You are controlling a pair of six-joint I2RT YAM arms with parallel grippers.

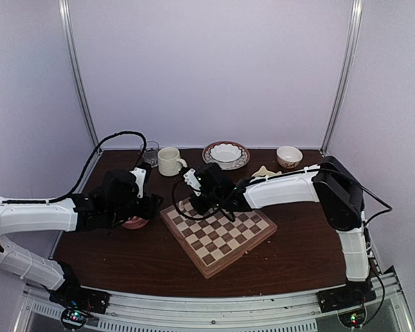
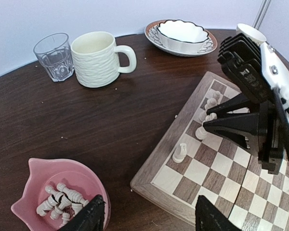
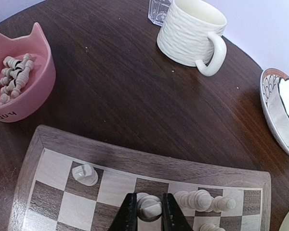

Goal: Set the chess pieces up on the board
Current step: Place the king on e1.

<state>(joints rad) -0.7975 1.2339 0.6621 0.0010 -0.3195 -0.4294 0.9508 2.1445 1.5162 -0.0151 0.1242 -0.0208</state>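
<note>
Cream piece: stands upright in the far row of the board, pinched by the right gripper.
Right jaws: narrow, closed on that piece. I cannot tell whether its base already rests on the square.
Neighbours: a short run of pieces stands just beside it in the same row. A lone piece stands apart, toward the board's left corner.
Left gripper: jaws wide and holding nothing, hanging over the gap between the pink bowl and the board's left edge.
Supply: a heap of loose pieces lies in the pink bowl, on the table left of the board.
Progress: early, I judge, since most squares are bare.
Risk on release: if the jaws open unevenly or lift askew, the piece could topple into its close neighbours.
Risk at the bowl: the pieces lie tangled, so a grab may catch two or slip off.
Risk between arms: both work near the same corner and could bump.
</note>
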